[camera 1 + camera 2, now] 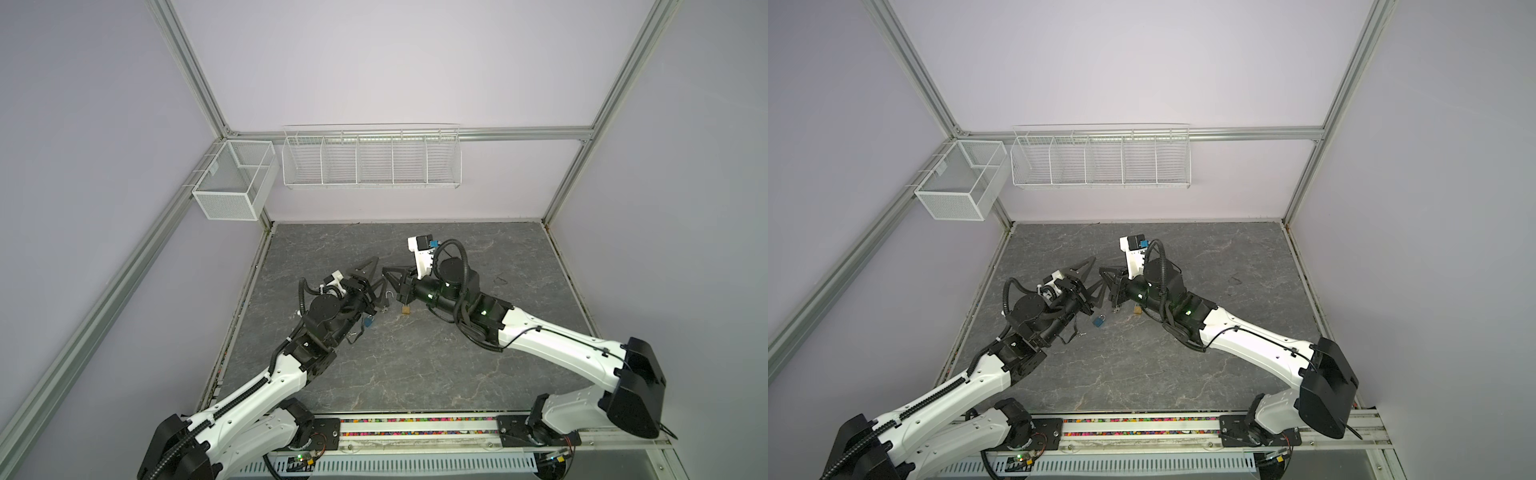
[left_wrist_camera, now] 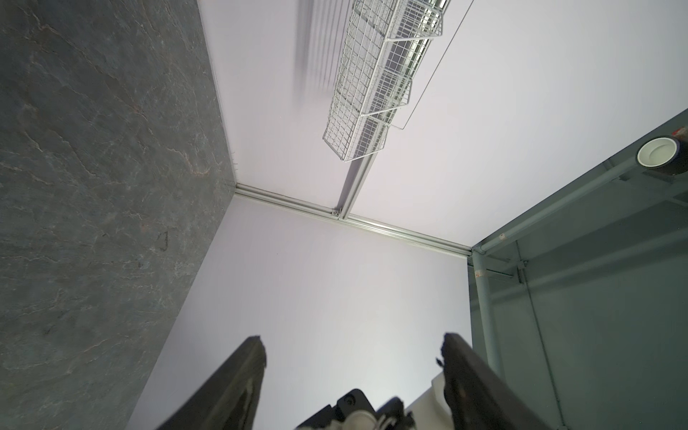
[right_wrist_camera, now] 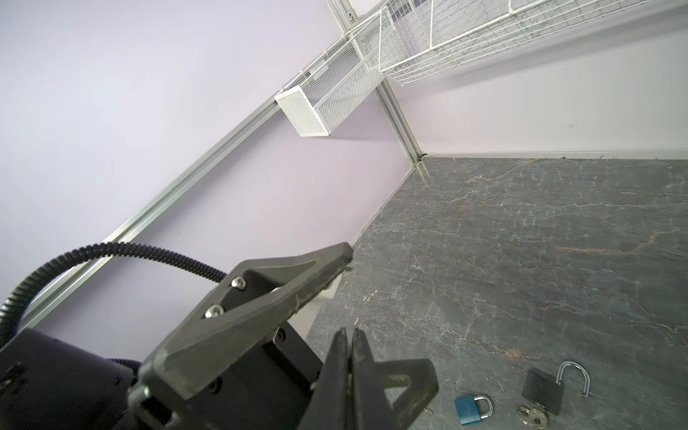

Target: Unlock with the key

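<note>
We see the black lock (image 3: 540,391), loop (image 3: 573,364) open, keys (image 3: 534,414) touching it; left pincer (image 2: 353,342) wide, right pincer (image 3: 350,335) squeezed closed.

Centre of table (image 1: 415,365) is tight — left gripper (image 1: 379,272), jaws spread, and right gripper (image 1: 385,271), jaws pressed together, meet tip to tip. Low beside them, clustered: black padlock (image 3: 540,391), blue padlock (image 3: 471,409), brass padlock (image 1: 406,309). Far half and near strip lie free for passage. Overhead at the back — wire rack (image 1: 371,160) and mesh basket (image 1: 235,183) on the walls.
</note>
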Controlling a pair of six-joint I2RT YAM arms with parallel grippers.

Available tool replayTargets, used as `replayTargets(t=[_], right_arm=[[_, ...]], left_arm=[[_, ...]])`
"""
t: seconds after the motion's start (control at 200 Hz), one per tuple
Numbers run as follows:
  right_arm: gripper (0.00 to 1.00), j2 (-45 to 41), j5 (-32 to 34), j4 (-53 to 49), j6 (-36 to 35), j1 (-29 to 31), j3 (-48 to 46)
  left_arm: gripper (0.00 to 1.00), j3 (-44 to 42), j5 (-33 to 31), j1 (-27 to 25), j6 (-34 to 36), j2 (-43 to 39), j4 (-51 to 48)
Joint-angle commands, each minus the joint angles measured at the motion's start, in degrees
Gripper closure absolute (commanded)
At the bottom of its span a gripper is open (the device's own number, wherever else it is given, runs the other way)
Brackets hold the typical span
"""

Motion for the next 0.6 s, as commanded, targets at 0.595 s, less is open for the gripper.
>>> replayTargets(t=[0.595], right_arm=[[0.93, -0.1, 0.4, 1.6, -1.8, 1.2, -0.4]], left_arm=[[0.5, -3.5, -7.2, -0.2, -4.6, -4.5, 2.3]])
